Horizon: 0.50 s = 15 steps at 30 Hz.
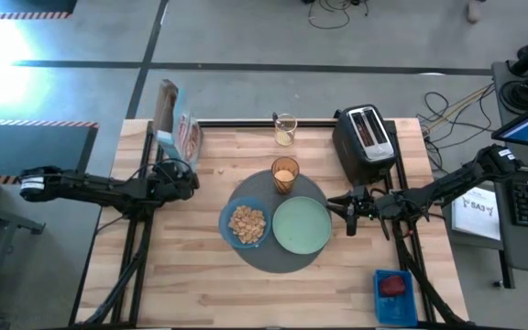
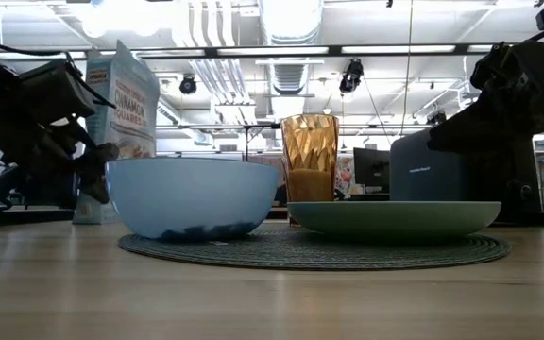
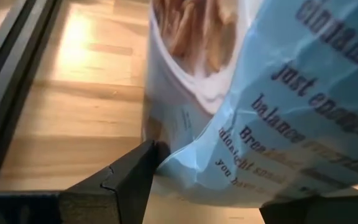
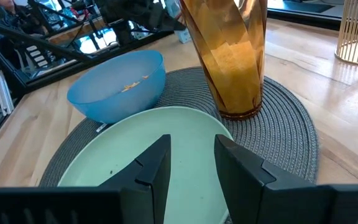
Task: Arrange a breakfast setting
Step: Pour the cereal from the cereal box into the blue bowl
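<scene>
Round dark-grey woven mat (image 1: pixel 282 249) lies mid-table on the light wooden table (image 1: pixel 200 293). On the mat: small blue bowl (image 1: pixel 244 223) with cereal pieces inside, on its left part; pale green round plate (image 1: pixel 302 225) on its right part, just beside the bowl; amber faceted glass of orange drink (image 1: pixel 285 174) upright at the mat's far edge, behind and between the 2. No spoon visible in any view.

Right gripper (image 1: pixel 352 211) sits just beside the plate's right rim, pointing at it, low over the table. Right wrist view: its 2 dark fingers (image 4: pixel 151 171) are parted with a gap between them, nothing held, plate right in front, glass and bowl beyond on the mat.

Left gripper (image 1: pixel 183 179) is at the table's left side, well apart from the mat, up against the blue cereal box (image 1: pixel 178 128) standing at the far-left edge. Left wrist view: the box's crumpled blue lower part sits between the 2 finger tips (image 3: pixel 129 180), 1 tip touching it; cannot tell whether it is clamped or just framed.

Black 2-slot toaster (image 1: pixel 365 137) stands at the far right, behind the right gripper. Small gold wire holder (image 1: pixel 285 128) at the far edge, centre. Blue tray with a red item (image 1: pixel 394 293) at the near right corner.
</scene>
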### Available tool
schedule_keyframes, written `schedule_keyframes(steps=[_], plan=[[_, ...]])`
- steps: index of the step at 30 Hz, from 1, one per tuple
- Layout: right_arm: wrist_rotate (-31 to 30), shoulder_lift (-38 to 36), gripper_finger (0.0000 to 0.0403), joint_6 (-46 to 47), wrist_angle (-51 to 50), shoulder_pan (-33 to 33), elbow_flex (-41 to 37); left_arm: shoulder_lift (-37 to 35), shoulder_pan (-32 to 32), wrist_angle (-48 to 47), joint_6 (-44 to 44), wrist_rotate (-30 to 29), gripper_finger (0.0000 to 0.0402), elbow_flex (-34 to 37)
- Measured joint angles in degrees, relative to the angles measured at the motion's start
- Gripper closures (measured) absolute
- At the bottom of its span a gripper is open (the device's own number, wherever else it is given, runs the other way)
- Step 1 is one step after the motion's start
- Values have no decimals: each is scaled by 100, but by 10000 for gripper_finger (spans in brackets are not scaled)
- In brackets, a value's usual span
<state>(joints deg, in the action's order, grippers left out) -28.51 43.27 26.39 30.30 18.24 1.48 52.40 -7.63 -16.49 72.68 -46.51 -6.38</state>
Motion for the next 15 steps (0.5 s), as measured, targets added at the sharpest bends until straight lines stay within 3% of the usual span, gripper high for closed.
schedule_keyframes(steps=[4, 15], plan=[[2, 0, 289, 0, 0, 2, 0, 19, -60, -106, 679, -474, 184, 46], [2, 0, 289, 0, 1, 1, 0, 595, -143, -12, 962, -827, 210, 49]])
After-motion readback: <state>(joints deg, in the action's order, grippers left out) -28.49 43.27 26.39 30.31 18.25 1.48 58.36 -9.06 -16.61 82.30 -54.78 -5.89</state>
